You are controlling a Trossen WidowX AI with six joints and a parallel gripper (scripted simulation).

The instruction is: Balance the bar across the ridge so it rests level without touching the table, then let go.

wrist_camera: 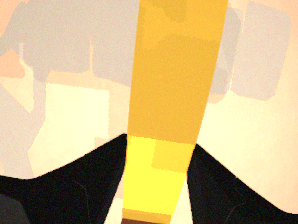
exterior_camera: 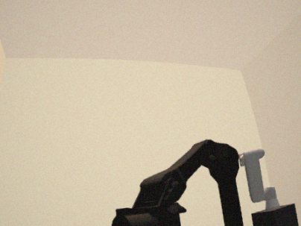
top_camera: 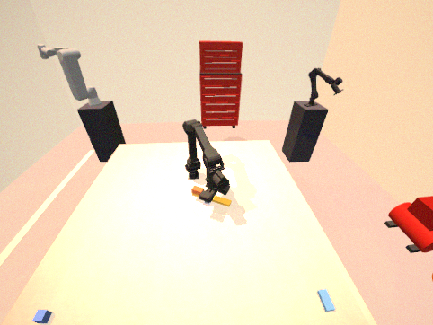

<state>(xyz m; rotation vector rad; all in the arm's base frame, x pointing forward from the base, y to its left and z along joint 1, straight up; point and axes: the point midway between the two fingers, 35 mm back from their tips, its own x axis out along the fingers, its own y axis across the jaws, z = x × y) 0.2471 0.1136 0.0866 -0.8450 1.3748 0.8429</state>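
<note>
Here's the bar [top_camera: 222,201] [wrist_camera: 172,75], clamped between my fingers [top_camera: 207,196], running out past both sides of them above the tabletop [top_camera: 180,256]; whether it touches the ridge, I cannot tell. My arm [top_camera: 204,145] [exterior_camera: 187,163] arches up from its base, elbow high, forearm sloping down to the bar. No readable writing anywhere.

Top high, exterior low, wrist close-in.
</note>
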